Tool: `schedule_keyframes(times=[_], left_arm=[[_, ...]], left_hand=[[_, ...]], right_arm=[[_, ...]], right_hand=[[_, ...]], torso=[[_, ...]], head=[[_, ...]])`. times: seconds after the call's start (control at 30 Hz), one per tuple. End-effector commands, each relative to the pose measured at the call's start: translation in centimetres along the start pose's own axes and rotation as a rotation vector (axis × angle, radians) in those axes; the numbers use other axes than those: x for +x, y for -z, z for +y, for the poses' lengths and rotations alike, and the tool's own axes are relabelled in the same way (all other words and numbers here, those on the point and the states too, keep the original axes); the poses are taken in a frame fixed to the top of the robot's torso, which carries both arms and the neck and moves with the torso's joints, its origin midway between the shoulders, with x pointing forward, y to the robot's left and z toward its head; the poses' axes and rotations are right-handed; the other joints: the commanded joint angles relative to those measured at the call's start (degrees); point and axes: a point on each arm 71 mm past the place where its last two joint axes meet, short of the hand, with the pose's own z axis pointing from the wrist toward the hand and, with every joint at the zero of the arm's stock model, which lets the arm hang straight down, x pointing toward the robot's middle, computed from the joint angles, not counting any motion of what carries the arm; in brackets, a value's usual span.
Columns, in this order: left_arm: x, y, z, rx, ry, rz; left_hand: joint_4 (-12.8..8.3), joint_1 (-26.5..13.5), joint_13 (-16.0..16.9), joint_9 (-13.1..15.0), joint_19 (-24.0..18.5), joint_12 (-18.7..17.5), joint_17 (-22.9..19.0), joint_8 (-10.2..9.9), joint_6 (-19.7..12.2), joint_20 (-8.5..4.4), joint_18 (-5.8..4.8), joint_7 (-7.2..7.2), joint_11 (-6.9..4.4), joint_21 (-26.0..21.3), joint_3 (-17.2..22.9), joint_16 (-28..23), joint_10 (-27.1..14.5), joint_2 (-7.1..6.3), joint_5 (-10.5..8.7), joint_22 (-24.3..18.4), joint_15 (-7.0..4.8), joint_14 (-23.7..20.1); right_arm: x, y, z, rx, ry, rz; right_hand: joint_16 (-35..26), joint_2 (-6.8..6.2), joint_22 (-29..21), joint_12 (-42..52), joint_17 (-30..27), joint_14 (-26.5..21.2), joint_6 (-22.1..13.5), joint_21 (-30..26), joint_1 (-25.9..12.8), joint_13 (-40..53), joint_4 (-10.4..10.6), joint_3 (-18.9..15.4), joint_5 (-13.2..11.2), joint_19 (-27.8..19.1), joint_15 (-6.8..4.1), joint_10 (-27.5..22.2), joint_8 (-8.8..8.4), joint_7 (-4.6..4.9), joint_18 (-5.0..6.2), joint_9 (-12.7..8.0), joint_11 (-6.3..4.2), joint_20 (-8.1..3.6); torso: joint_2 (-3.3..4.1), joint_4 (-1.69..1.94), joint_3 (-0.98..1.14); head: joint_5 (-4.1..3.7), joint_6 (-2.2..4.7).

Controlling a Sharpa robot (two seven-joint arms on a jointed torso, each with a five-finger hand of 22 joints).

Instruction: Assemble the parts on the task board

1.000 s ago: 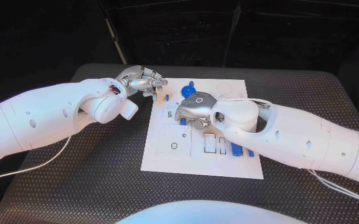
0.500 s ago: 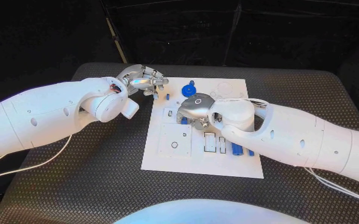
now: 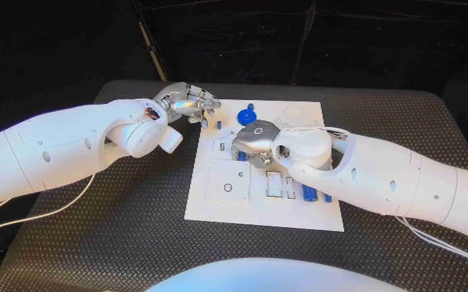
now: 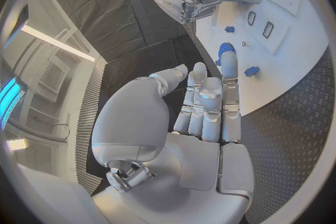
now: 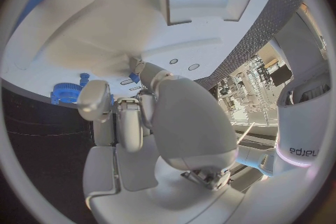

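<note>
- From my station I see the right hand [image 3: 255, 140] low over the middle of the task board [image 3: 220, 205], fingers curled down toward the surface. Whether they pinch a part I cannot tell; the palm hides the fingertips in the head view.
- In the right wrist view the right hand [image 5: 133, 117] has its fingers [image 5: 94, 102] bent toward the white plate, with a small blue part [image 5: 133, 77] just beside the fingertips; contact is not confirmable.
- The left hand [image 3: 185, 106] sits at the board's 10 o'clock corner, off its left edge. I see its fingers extended side by side in the left wrist view [image 4: 206, 106], with nothing in them: released.
- A blue gear-like part [image 3: 246, 117] lies on the board at 12 o'clock from the right hand, between the two hands; it also appears in the right wrist view [image 5: 64, 92].
- Long blue parts [image 3: 309, 194] lie on the board at 5 o'clock from the right hand, partly under the right arm.
- White rectangular recesses [image 3: 274, 185] sit at 6 o'clock from the right hand.
- The board rests on the black table [image 3: 117, 231], near its centre.
</note>
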Motion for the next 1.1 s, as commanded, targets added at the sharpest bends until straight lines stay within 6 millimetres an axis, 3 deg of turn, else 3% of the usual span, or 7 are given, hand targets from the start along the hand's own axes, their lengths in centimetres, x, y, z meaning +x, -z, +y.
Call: schedule_keyframes(times=[0.03, 0.4, 0.67, 1.1], left_arm=[[0.1, -0.1, -0.2, 0.012, 0.006, 0.012], [0.1, -0.1, -0.1, 0.001, 0.006, 0.017], [0.0, -0.1, 0.0, -0.005, 0.006, 0.021], [0.1, -0.1, 0.6, -0.018, 0.009, 0.024]], left_hand=[[-0.31, 0.45, -0.09, -0.09, 0.38, -0.25, -0.05, -0.34, 0.21, 0.06, 1.15, 0.31, 0.37, -0.17, -0.04, -0.3, -0.05, 0.02, 0.01, -0.08, -0.03, -0.34], [-0.58, 0.73, -0.3, -0.31, 0.48, -0.35, -0.28, -0.47, 0.14, 0.09, 1.14, 0.37, 0.42, -0.41, 0.02, -0.56, -0.18, 0.15, 0.01, -0.24, 0.02, -0.46], [-0.8, 0.93, -0.46, -0.47, 0.55, -0.44, -0.43, -0.56, 0.11, 0.12, 1.14, 0.43, 0.46, -0.59, 0.05, -0.74, -0.31, 0.22, 0.01, -0.35, 0.05, -0.56], [-0.92, 0.79, -1.04, -0.97, 0.57, -0.89, -1.77, -0.94, -0.18, 0.26, 1.09, 0.73, 0.75, -1.2, -0.17, -2.2, -0.82, 0.23, 0.01, -0.71, 0.27, -1.39]], right_arm=[[0.1, 0.0, 0.3, -0.024, -0.002, -0.021], [-0.6, 0.2, 0.2, -0.034, -0.018, -0.118], [-0.9, 0.9, -0.4, -0.008, -0.048, -0.195], [-0.8, 2.2, -2.5, 0.109, -0.239, -0.277]], right_hand=[[0.39, 0.13, 0.33, 0.52, 12.84, 5.35, 1.31, 0.4, -1.26, 1.77, 0.21, 0.19, -0.44, 0.57, 0.45, 0.5, 0.44, 0.23, 0.49, 0.12, 0.24, 0.15], [0.66, 1.02, 1.25, 1.28, 13.33, 5.46, 5.01, 0.78, -3.49, 2.51, 1.78, -0.69, -2.33, 1.2, 1.25, 1.1, 1.64, 0.41, 0.33, 0.54, 1.25, 0.91], [0.76, 0.83, 1.57, 1.32, 13.52, 5.5, 5.13, 0.92, -4.08, 2.54, 2.19, -1.18, -2.52, 1.41, 1.43, 1.11, 1.53, 0.47, 0.27, 0.5, 1.31, 1.05], [0.83, 0.17, 1.71, 0.74, 13.64, 5.53, 4.55, 0.94, -5.67, 1.9, 3.58, -2.46, -2.57, 1.6, 2.1, 0.45, 0.75, 1.04, 0.22, 0.19, 1.81, 1.62]], torso=[[0.01, -0.02, 0.05], [0.01, 0.01, 0.0], [-0.01, -0.08, 0.03], [-0.02, -0.02, 0.01]], head=[[-0.04, -0.07], [-0.04, -0.17], [0.04, -0.15], [-0.18, 0.14]])
